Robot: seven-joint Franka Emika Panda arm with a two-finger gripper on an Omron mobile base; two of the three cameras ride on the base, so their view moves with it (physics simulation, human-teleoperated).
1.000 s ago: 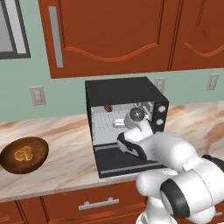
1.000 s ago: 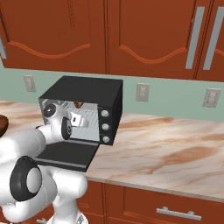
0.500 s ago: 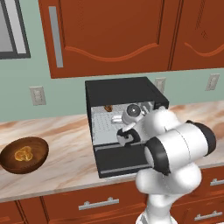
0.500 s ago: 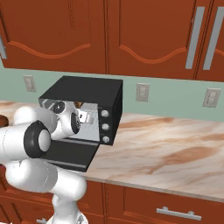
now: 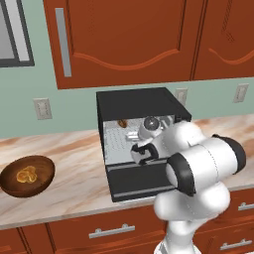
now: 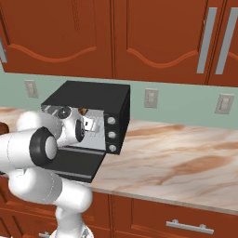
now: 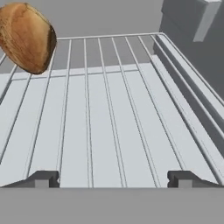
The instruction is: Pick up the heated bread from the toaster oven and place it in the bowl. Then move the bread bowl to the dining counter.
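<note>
Now, step: reaching into the toaster oven [image 5: 139, 144] for the heated bread [image 7: 27, 37]; nothing lifted yet.
Fingers: spread wide, both tips low at the edge of the hand view, left one [image 7: 41, 178] and its partner far apart; nothing between them.
Gripper [image 5: 140, 149]: inside the oven mouth, above the dropped door, pointing along the wire rack [image 7: 109, 109].
Bread place: on the rack, toward the back and off to the left of the hand's line, well apart from both tips; seen from the left base as a small brown spot [image 5: 121, 122] at the back of the cavity.
Bread handling: probably light, crusted, slightly yielding; rounded top likely to slip or roll on the wires under a glancing touch; squeezing hard would likely dent it.
Where to hold: across the short width at the middle, tips low at the sides, near the rack.
Still needed: shift left and deeper before closing.
Bowl [image 5: 27, 176]: on the counter [image 5: 74, 188], well left of the oven, already holding a pale knot-shaped pastry [image 5: 27, 174].
</note>
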